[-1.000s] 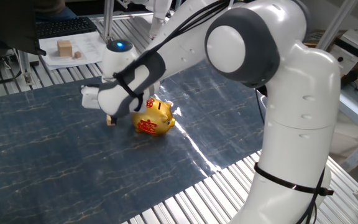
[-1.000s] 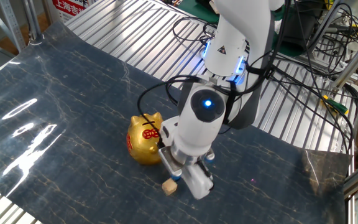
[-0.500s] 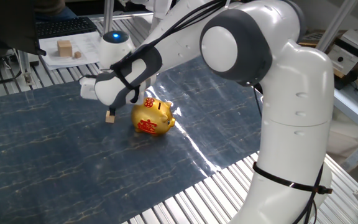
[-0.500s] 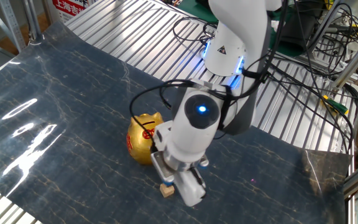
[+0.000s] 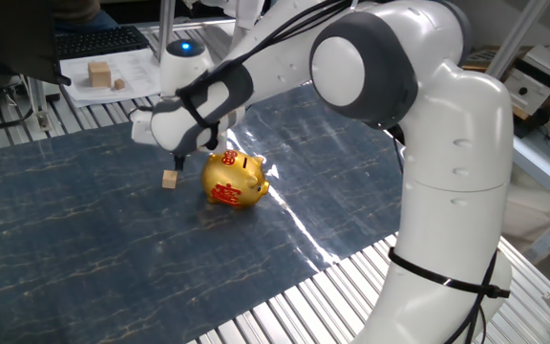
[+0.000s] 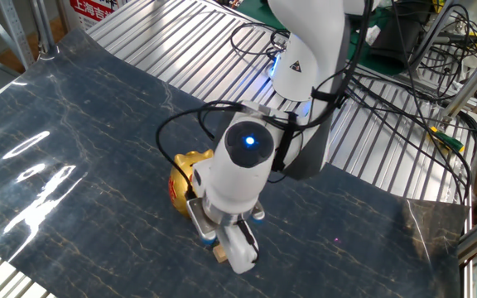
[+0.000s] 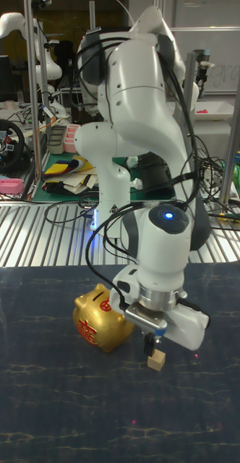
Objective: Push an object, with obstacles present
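Dark marbled sheeting covers the counter (image 5: 84,248), ribbed metal showing at its edges, with cables and workshop clutter behind. At centre frame in one fixed view, the gripper (image 5: 181,156) has risen off the surface over the past second. A second ago it sat low, right against the small wooden cube (image 5: 169,179); now it hangs just above and slightly behind it, and a clear gap shows under the tips in the tall fixed view.

The cube (image 7: 157,359) rests on the sheeting just beside the gold piggy bank (image 7: 100,327), toward the lower left of the pig in one fixed view, close but apparently not touching. In the other fixed view the cube (image 6: 219,253) peeks out beneath the wrist, lower centre, in about the same spot as a second earlier. The piggy bank (image 5: 234,179) lies in the same spot and pose as before.

The fingers are pressed together, though the wrist hides them in one view, and the tips are small and dark in the others. They pinch nothing.

Read as a judgement, the lift suggests one short shove has ended with the obstacle undisturbed, and the arm is either resetting for another stroke or finishing.
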`<state>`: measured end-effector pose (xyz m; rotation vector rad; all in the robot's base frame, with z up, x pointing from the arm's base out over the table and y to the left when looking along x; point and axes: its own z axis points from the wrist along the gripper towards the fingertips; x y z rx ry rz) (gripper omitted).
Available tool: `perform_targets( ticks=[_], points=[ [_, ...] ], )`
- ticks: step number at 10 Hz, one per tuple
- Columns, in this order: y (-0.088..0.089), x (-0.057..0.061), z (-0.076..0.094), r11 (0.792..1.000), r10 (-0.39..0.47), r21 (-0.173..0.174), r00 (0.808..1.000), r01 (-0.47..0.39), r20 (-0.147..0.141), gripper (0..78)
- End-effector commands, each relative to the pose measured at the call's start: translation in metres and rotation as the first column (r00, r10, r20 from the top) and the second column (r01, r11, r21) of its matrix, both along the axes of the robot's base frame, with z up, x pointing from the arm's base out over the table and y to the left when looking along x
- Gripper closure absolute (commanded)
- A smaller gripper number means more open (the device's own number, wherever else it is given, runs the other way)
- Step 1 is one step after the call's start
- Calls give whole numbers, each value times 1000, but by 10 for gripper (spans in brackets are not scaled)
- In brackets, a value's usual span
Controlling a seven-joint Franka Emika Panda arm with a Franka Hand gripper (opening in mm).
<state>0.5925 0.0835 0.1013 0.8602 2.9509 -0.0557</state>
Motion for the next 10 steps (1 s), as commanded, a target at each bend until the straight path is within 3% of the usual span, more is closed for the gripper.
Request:
perform_targets(
  ticks=[1,4,7,10],
  points=[
    [26,-3,12,991,-108,72,994,109,-22,776],
    [43,-11,6,982,-172,79,985,174,-32,776],
    [44,-16,-19,981,-182,59,983,182,-3,776],
    [44,-16,-26,975,-216,58,977,215,-2,776]
  ],
)
